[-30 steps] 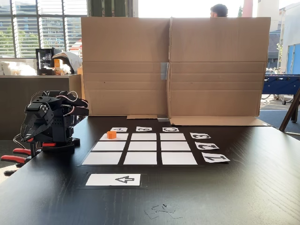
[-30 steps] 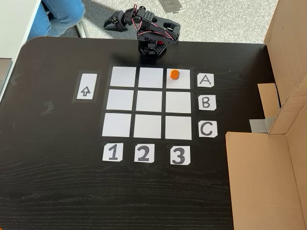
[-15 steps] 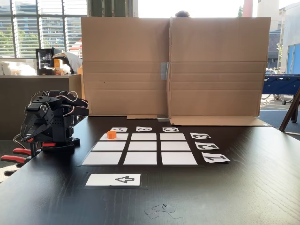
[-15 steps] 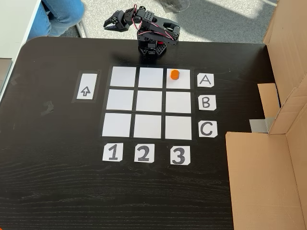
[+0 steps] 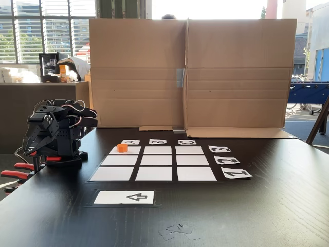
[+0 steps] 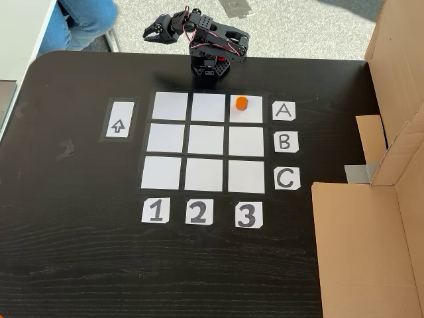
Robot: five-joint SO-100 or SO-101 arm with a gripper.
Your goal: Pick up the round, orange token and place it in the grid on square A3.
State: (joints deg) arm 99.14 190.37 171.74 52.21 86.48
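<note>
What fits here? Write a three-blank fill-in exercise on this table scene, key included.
1. The token sits on the square in row ____ and column 3 of the grid.
2. The token's colour is ____.
3. The arrow card lies beside the column numbered ____.

Missing words: A; orange; 1

In a fixed view, cards right of the grid (image 6: 205, 142) read A (image 6: 283, 111), B (image 6: 285, 141), C (image 6: 285, 178); cards below read 1 (image 6: 155, 211), 2 (image 6: 198, 212), 3 (image 6: 246, 214). The left card (image 6: 119, 120) bears an arrow.
</note>
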